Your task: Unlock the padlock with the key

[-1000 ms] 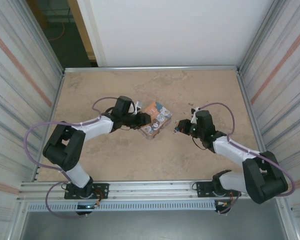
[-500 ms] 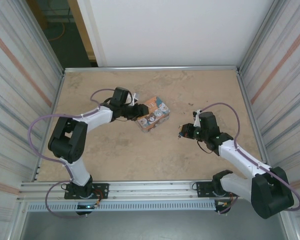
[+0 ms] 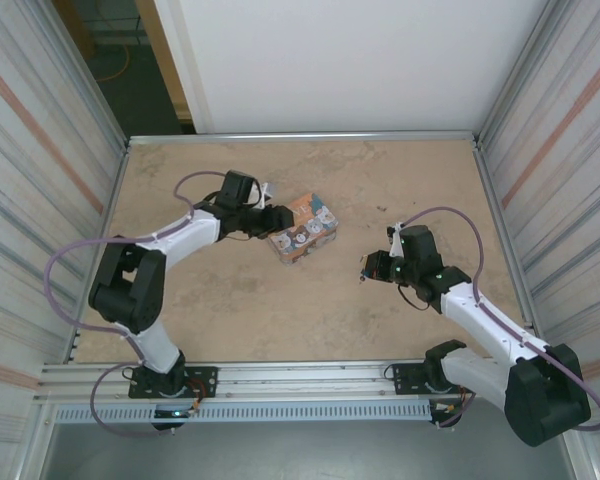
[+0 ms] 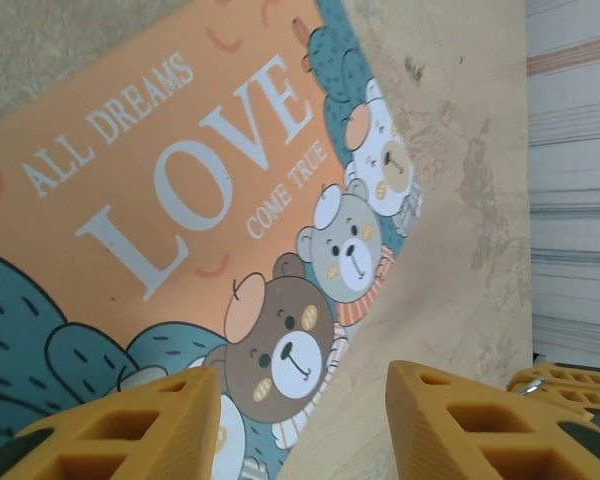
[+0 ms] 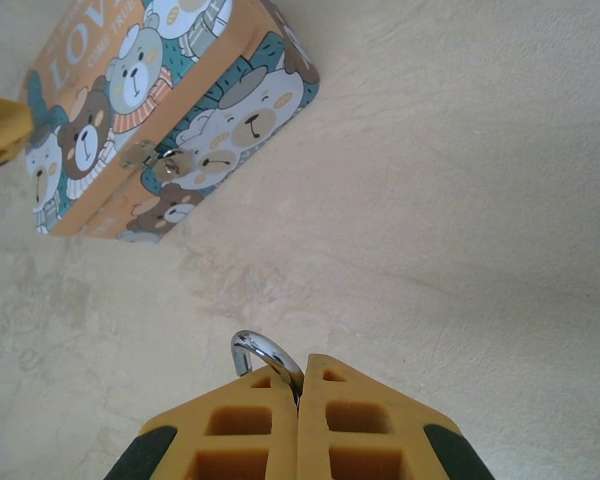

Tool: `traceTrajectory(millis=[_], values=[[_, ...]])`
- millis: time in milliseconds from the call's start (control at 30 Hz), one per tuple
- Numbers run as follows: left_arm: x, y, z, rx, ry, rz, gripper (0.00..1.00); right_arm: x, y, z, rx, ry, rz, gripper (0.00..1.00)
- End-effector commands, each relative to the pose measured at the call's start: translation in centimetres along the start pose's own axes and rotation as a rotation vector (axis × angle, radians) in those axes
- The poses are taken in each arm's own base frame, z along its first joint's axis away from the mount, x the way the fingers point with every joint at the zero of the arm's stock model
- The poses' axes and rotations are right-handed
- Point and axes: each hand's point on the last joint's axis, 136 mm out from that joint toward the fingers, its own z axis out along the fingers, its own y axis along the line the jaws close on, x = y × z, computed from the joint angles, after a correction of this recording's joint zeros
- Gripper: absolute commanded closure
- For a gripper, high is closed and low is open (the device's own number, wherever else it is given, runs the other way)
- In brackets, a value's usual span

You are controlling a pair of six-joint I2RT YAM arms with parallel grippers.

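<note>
My right gripper [image 5: 300, 385] is shut on the padlock. Only its silvery shackle [image 5: 265, 352] curls out past the fingertips, and the teal body is hidden between the yellow fingers. In the top view the right gripper [image 3: 365, 268] hangs over bare table, right of the orange "LOVE" tin box [image 3: 303, 235] and apart from it. My left gripper [image 4: 300, 400] is open at the tin box's [image 4: 180, 200] left end, its fingers [image 4: 130, 420] straddling the lid's edge with nothing clamped between them. The tin's small clasp [image 5: 163, 160] faces the right gripper.
The tan table [image 3: 230, 320] is walled by striped, curtain-like sheets on the left [image 3: 40, 200] and right [image 3: 570, 200]. A metal rail [image 3: 300, 378] runs along the near edge by the arm bases.
My right gripper has drawn back from the tin box toward the near right, still shut on the padlock. The left gripper and tin shifted slightly toward the far left.
</note>
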Motion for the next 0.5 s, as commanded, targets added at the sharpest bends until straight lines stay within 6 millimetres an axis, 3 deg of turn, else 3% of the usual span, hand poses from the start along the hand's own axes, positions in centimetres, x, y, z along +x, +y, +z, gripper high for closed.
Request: traceTrajectory(millis=[0,467], values=[[-0.6,-1.3,-3.0,-0.017,-0.067,0.074,0.51,-1.0,1.5,-0.9,-0.042,-0.014,-0.030,1.00],[1.2,-0.3,-11.5,-0.210,-0.267,0.231,0.47,-1.2,2.9,-1.3,-0.061,0.007,-0.050,1.00]])
